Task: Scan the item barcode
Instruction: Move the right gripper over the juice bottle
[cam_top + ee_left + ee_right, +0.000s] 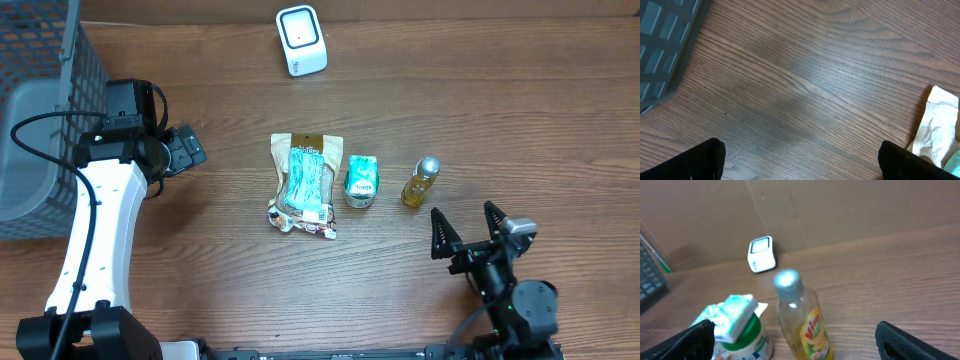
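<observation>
Three items lie in a row mid-table: a tan and teal snack bag (305, 185), a green-lidded tub (361, 181) and a small yellow bottle (420, 182) with a silver cap. The white barcode scanner (301, 40) stands at the far edge. My right gripper (463, 212) is open just in front of the bottle; in the right wrist view the bottle (800, 315) and tub (740, 330) lie ahead of the open right gripper (795, 340), with the scanner (761, 254) beyond. My left gripper (188, 150) hovers open left of the bag, over bare wood, its wide-apart left gripper (801, 160) holding nothing; the bag's corner (937, 125) shows at right.
A grey mesh basket (40, 120) fills the far left of the table, and its edge (665, 40) lies close to the left gripper. A brown cardboard wall (840, 205) rises behind the scanner.
</observation>
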